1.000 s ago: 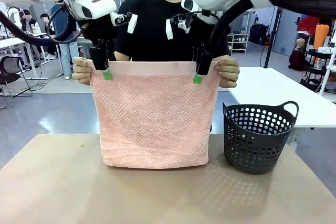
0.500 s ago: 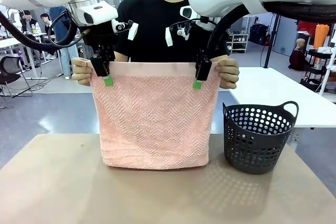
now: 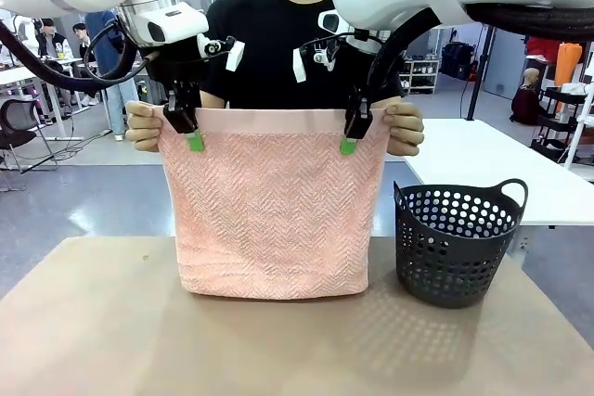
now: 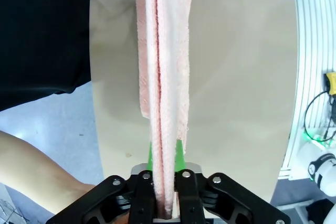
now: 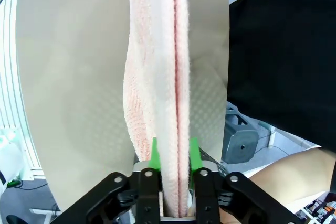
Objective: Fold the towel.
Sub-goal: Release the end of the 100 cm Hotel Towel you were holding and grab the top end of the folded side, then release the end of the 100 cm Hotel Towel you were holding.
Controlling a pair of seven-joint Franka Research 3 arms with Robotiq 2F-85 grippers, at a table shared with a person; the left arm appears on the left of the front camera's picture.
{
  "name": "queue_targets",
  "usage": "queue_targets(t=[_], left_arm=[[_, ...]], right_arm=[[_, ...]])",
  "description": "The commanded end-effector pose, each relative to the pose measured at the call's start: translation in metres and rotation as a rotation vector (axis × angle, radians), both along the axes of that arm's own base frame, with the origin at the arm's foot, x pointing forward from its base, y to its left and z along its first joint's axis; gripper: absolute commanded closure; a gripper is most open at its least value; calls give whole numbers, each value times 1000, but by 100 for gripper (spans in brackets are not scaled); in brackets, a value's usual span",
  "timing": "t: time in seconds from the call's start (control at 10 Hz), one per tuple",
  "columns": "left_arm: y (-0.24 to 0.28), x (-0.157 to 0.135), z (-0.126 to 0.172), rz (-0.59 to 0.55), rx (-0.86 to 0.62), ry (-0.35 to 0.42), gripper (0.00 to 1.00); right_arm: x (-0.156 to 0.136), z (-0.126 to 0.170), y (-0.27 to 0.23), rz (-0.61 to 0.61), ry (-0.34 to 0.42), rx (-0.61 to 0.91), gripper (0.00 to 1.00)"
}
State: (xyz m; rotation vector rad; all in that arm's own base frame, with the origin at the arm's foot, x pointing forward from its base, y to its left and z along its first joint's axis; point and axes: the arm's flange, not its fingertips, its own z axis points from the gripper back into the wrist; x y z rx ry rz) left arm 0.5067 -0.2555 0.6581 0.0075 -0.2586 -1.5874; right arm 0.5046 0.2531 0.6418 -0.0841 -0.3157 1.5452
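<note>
Front view: a light salmon-pink terry towel with herringbone weave [image 3: 274,210] is held upright, spread flat toward the camera above a tan worktop [image 3: 93,322]. A plain smooth band [image 3: 274,121] runs along its top edge. Whether its lower edge touches the worktop cannot be told.

The top corners are gripped by the person's hands, one on the robot's left [image 3: 144,125] and one on its right [image 3: 406,127].

The left gripper [image 3: 192,134] is set on the top edge just inside the left-side hand. The right gripper [image 3: 350,136] is set just inside the right-side hand.

Left wrist view: the towel [image 4: 163,51] is seen edge-on in several layers. The left gripper [image 4: 167,156] is pinched onto it, with a green pad [image 4: 180,148] pressed against each face.

Right wrist view: the right gripper [image 5: 172,153] is likewise clamped on the layered towel edge [image 5: 157,51], with its green pads [image 5: 155,153] against the fabric.

A dark grey perforated plastic basket with handles [image 3: 459,243] is noted on the worktop, just beside the towel on the robot's right and apart from it.
</note>
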Motion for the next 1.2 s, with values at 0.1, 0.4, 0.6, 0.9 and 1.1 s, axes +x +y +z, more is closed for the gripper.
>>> queue_targets(t=[0.1,0.4,0.6,0.9,1.1], left_arm=[[4,-6,5,-11,-31,19,100],[14,-15,1,13,-31,-7,100],[2,-2,3,4,-9,-1,100],[2,-2,3,4,-9,-1,100],[2,-2,3,4,-9,-1,100]], right_arm=[[-2,-1,0,-20,2,-14,100],[-3,-7,-4,-27,4,36,100],[0,0,1,1,1,0,100],[0,0,1,1,1,0,100],[0,0,1,1,1,0,100]])
